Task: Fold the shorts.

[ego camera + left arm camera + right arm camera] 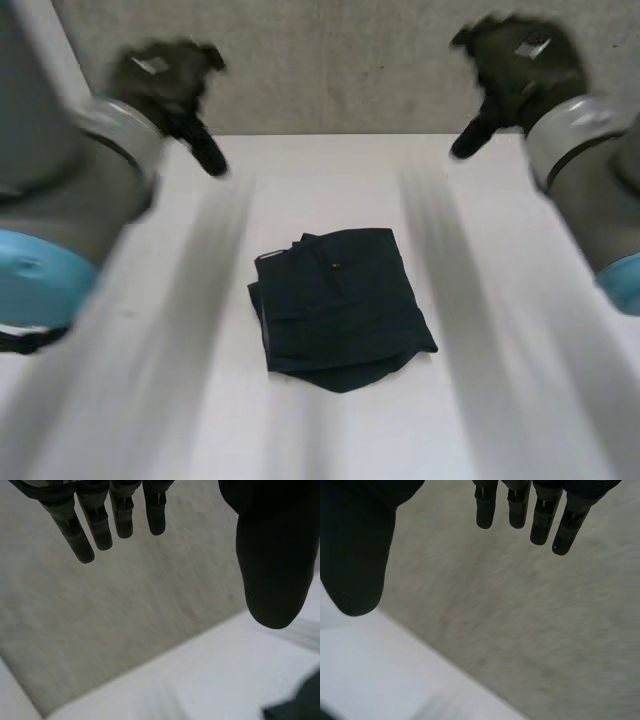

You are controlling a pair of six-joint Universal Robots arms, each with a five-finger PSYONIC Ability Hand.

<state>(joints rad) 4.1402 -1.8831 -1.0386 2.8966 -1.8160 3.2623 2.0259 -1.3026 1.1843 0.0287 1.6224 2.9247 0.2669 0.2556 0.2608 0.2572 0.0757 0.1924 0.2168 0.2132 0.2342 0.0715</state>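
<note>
Left hand point(160, 78), right hand point(518, 62): we read both spread, empty.
Shorts point(340, 305): folded; regrasping risks undoing layers.

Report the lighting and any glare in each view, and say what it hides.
Head view: soft, even light, no glare on the white table; the dark shorts show their fold edges. Left wrist view: the thumb of the left hand is a featureless black mass, its straight fingers lit enough to show detail. Right wrist view: the right hand looks the same, thumb black, fingers faintly lit.
</note>
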